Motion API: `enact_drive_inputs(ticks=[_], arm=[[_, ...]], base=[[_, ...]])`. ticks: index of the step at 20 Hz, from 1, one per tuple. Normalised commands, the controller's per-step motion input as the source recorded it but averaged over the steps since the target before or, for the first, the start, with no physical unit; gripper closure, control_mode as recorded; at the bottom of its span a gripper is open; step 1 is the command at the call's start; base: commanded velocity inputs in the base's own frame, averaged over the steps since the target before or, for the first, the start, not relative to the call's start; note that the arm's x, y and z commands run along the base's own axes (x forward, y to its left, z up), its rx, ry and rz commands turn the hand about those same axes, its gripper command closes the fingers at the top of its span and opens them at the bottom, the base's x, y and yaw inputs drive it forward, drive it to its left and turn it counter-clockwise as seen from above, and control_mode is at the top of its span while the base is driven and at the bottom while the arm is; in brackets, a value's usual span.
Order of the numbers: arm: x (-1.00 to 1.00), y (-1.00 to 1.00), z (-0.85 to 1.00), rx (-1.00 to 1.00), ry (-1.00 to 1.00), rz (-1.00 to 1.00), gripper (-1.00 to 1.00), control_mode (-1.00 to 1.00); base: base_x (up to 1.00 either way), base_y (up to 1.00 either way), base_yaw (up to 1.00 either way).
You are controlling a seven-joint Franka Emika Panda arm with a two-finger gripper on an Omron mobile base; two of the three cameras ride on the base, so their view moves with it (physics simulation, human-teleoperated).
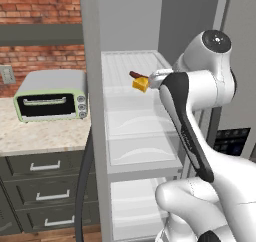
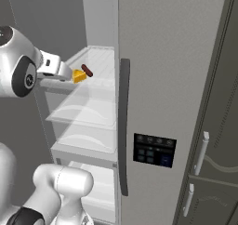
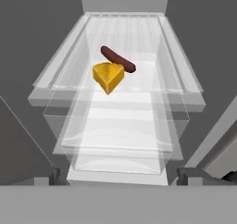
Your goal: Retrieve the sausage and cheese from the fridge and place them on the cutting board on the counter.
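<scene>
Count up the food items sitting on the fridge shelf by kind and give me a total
Sausage: 1
Cheese wedge: 1
Total: 2, both on the upper translucent shelf of the fridge.

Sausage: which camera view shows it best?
The hand view: the sausage lies whole behind the cheese on the fridge shelf. The left base view shows a sliver; the right base view, a small link.
</scene>
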Motion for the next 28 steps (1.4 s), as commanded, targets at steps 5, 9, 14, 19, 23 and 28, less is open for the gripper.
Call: enact_drive_inputs(ticks=[5,9,14,19,23,28], arm=[[0.59,0.08,-0.25,0.01,-0.02,-0.01,-1.00,-1.00],[0.73,0.02,-0.17,0.02,0.00,0.00,-1.00,-1.00],[0.73,0.02,-0.14,0.01,0.00,0.00,-1.00,-1.00],[0.53,0.12,-0.28,0.00,0.01,0.00,-1.00,-1.00],[0.27,0.04,-0.14,0.02,0.00,0.00,-1.00,-1.00],[0.39,0.00,-0.19,0.01,0.02,0.00,-1.00,-1.00]], base=[[0.00,0.00,0.00],[0.00,0.00,0.00],[0.00,0.00,0.00],[0.00,0.00,0.00],[0.00,0.00,0.00],[0.00,0.00,0.00]])
